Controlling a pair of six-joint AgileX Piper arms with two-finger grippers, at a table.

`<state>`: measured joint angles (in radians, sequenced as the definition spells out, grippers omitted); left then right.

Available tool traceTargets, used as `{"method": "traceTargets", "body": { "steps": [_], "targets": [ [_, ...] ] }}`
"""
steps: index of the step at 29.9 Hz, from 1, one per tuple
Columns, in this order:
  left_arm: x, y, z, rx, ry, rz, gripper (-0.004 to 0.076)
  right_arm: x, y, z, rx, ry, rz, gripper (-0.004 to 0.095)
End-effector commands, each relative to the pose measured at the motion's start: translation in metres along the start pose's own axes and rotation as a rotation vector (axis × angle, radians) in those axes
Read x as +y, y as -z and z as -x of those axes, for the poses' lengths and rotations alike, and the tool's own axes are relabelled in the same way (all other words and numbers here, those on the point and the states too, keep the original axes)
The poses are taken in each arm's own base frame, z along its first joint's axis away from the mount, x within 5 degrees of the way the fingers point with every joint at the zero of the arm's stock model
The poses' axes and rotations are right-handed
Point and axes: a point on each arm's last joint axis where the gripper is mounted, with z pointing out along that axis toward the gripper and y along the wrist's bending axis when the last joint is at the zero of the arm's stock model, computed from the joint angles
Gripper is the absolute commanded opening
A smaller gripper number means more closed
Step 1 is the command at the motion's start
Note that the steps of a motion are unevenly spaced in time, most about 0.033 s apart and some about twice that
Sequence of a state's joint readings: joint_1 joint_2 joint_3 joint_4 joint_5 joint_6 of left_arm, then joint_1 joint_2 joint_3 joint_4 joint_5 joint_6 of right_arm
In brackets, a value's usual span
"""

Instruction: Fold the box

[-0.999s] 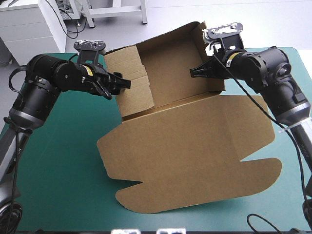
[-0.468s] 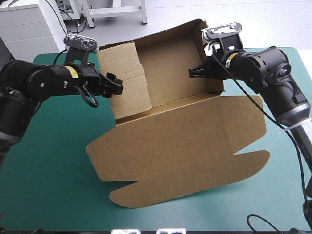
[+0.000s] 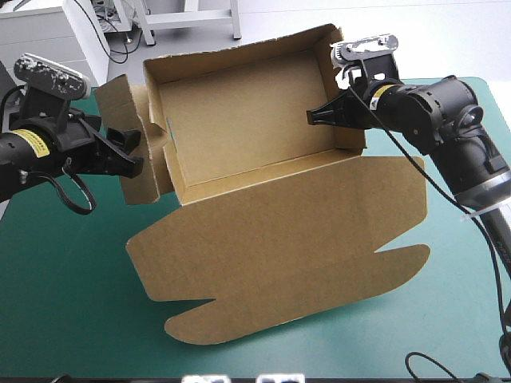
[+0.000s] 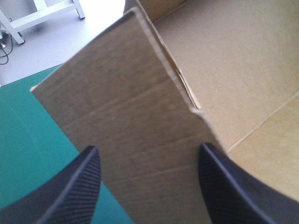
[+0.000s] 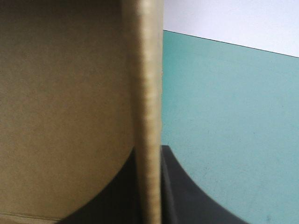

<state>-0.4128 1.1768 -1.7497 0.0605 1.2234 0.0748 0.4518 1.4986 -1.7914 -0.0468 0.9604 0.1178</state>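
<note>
High cam: above and behind me, aimed forward and down, set far enough back that the tabletop (image 3: 72,271) fills most of it, far edge near the top. Left wrist cam: sits above my left pincer (image 4: 147,156) and looks along it, very near a side flap of the box (image 4: 140,107), with the tray floor just ahead. Right wrist cam: sits above my right pincer (image 5: 149,156), nearer yet, edge-on to the box's right wall, tabletop beside it. High cam shares that flap with the left cam and that wall with the right cam.
</note>
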Motion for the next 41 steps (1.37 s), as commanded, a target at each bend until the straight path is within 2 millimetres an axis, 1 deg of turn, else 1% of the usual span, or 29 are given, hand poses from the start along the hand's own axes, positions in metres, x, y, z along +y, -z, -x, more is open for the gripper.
{"method": "traceTargets", "body": {
  "steps": [1,4,7,10,14,16,18,21,22,24,27,29,31,33,37,38,41],
  "targets": [
    [-0.002,0.015,0.008,-0.110,0.013,-0.026,0.0437,0.002,0.033,0.019,-0.176,-0.022,0.028,-0.0014],
    [-0.002,0.013,0.010,-0.119,0.012,-0.022,0.0437,0.002,0.033,0.019,-0.176,-0.022,0.028,-0.0014],
    [0.005,0.013,0.011,-0.130,-0.014,0.051,0.0437,0.001,0.033,0.019,-0.176,-0.020,0.025,-0.0014],
    [0.019,0.016,0.010,-0.117,-0.024,0.206,0.0437,0.001,0.033,0.019,-0.175,-0.017,0.021,-0.0014],
    [0.043,0.025,0.002,-0.033,-0.046,0.483,0.0437,0.001,0.033,0.019,-0.175,-0.016,0.019,-0.0014],
    [0.051,0.030,-0.002,0.024,-0.065,0.594,0.0435,0.001,0.033,0.019,-0.177,-0.016,0.019,-0.0014],
    [0.058,0.035,-0.003,0.032,-0.082,0.679,0.0423,0.001,0.033,0.019,-0.181,-0.016,0.019,-0.0014],
    [0.065,0.045,-0.007,0.020,-0.076,0.791,0.0363,0.001,0.033,0.019,-0.181,-0.016,0.019,-0.0014],
    [0.066,0.048,-0.009,0.019,-0.081,0.811,0.0325,0.001,0.033,0.019,-0.181,-0.016,0.019,-0.0014],
    [0.068,0.052,-0.013,0.023,-0.089,0.838,0.0213,0.001,0.033,0.019,-0.181,-0.014,0.017,-0.0014],
    [0.071,0.055,-0.022,0.046,-0.084,0.863,-0.0010,0.000,0.033,0.019,-0.183,-0.007,0.007,-0.0014],
    [0.074,0.054,-0.031,0.077,-0.078,0.880,0.0007,-0.001,0.033,0.020,-0.183,-0.002,0.001,-0.0014],
    [0.077,0.050,-0.041,0.117,-0.071,0.881,0.0007,-0.001,0.033,0.020,-0.184,0.000,-0.003,-0.0014],
    [0.078,0.041,-0.051,0.159,-0.065,0.865,0.0009,-0.001,0.033,0.020,-0.184,0.004,-0.005,-0.0015],
    [0.083,0.021,-0.068,0.198,-0.034,0.814,0.0010,-0.002,0.033,0.019,-0.182,0.015,-0.016,-0.0019],
    [0.084,0.012,-0.074,0.209,-0.025,0.777,0.0010,-0.003,0.034,0.019,-0.180,0.017,-0.022,-0.0019],
    [0.087,-0.006,-0.084,0.218,0.012,0.702,0.0010,-0.013,0.037,0.018,-0.164,0.000,-0.040,-0.0019]
  ]
}}
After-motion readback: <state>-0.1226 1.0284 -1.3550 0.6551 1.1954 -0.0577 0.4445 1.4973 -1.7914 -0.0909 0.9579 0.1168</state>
